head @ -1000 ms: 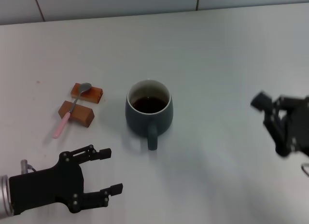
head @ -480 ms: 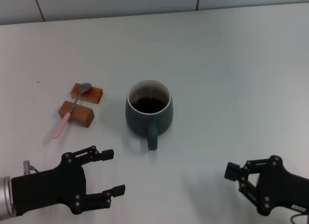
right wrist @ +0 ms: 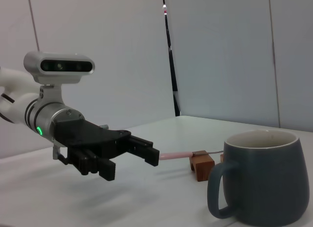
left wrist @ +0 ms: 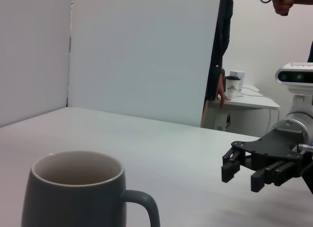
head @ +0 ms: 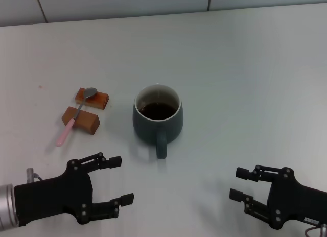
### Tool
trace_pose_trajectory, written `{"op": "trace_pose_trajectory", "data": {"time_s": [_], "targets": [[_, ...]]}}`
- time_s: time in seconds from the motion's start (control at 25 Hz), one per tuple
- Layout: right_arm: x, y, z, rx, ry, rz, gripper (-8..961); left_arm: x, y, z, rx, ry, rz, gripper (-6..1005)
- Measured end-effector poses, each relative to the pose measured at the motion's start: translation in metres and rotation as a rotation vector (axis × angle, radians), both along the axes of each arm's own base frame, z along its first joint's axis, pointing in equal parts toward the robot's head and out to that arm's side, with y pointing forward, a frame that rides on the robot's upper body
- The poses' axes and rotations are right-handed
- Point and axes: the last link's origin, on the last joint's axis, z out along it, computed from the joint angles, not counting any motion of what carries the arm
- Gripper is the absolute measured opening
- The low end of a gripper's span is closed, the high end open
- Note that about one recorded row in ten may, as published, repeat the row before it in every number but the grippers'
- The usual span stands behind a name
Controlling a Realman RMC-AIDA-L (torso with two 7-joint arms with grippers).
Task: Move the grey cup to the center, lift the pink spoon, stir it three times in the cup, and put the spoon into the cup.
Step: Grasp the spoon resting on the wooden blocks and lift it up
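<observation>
**Q:** What does the head view show?

**A:** A white table (head: pixel 245 68) fills the frame. The grey cup (head: pixel 158 119) stands a little left of the frame's middle, dark liquid inside, its handle pointing toward the lower edge. To its left, in the middle left of the frame, the pink spoon (head: pixel 74 116) lies across two wooden blocks (head: pixel 87 110), metal bowl on the farther block, pink handle end sticking out above the tabletop. The left gripper (head: pixel 118 180) sits in the lower left corner, fingers spread apart and holding nothing. The right gripper (head: pixel 241 184) sits in the lower right corner, fingers likewise apart and empty. Both are well apart from the cup.

**Q:** And the left wrist view?

**A:** The grey cup (left wrist: pixel 78 192) occupies the lower left of the frame, handle turned to the right. The right gripper (left wrist: pixel 244 172) shows at the middle right, above the table, its black fingers separated.

**Q:** The right wrist view?

**A:** The grey cup (right wrist: pixel 261 178) fills the lower right, handle on its left side. Just behind it, a wooden block (right wrist: pixel 202 166) carries the pink spoon (right wrist: pixel 176 155), whose handle points left. The left gripper (right wrist: pixel 132 156) reaches in from the middle left, fingers parted, near the spoon handle's tip but not touching it.
</observation>
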Motion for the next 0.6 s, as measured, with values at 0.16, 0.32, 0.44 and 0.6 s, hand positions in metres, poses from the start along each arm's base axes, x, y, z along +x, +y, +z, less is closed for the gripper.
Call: {"op": "trace_pose_trajectory", "data": {"time_s": [0.16, 0.32, 0.44, 0.6], "targets": [[-0.0001, 0.0005, -0.0001, -0.001, -0.002, 0.002, 335, -0.0005, 0.0004, 0.0002, 0.002, 0.003, 0.001, 805], [-0.0003, 0.0006, 0.0001, 0.0, -0.001, 0.003, 495, -0.0003, 0.001, 0.0002, 0.003, 0.005, -0.001, 805], [-0.0008, 0.0013, 0.0003, 0.001, 0.0, 0.005, 631, -0.0003, 0.0011, 0.0001, 0.003, 0.005, -0.001, 805], [-0.002, 0.0026, -0.0001, 0.001, 0.002, 0.009, 715, 0.0001, 0.0013, -0.0001, 0.002, 0.005, -0.003, 805]]}}
